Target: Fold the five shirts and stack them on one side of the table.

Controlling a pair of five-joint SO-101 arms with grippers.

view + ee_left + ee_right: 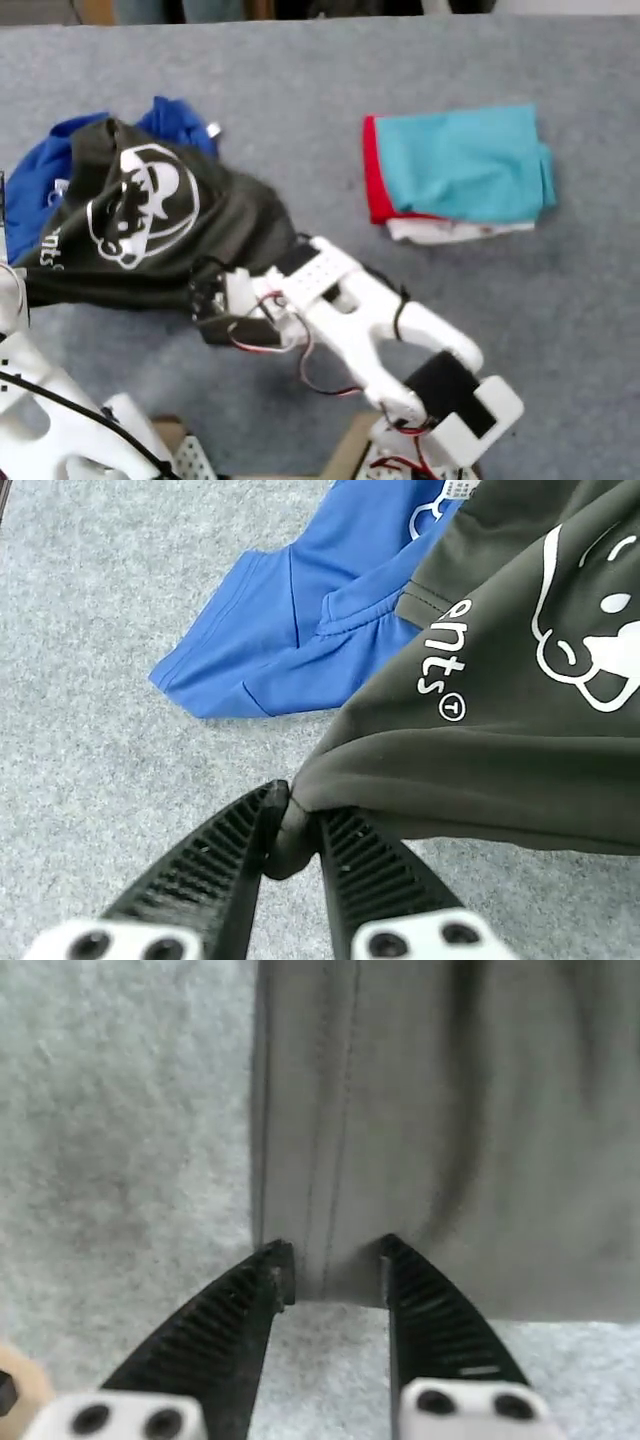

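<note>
At the near left of the grey felt-covered table (300,80), your left gripper (300,815) is clenched on a bunched corner of the dark olive cotton shirt with the white printed emblem (500,680), probably to anchor that end so the near hem can be pulled straight. Your right gripper (335,1260) straddles that hem, jaws parted, not yet biting. A crumpled blue shirt (300,610) lies partly under the dark one. The folded stack of teal, red and white shirts (460,170) sits toward the right edge, well apart from the unfolded shirts.

white lettering (445,665) on dark shirt (520,770), partly legible
</note>
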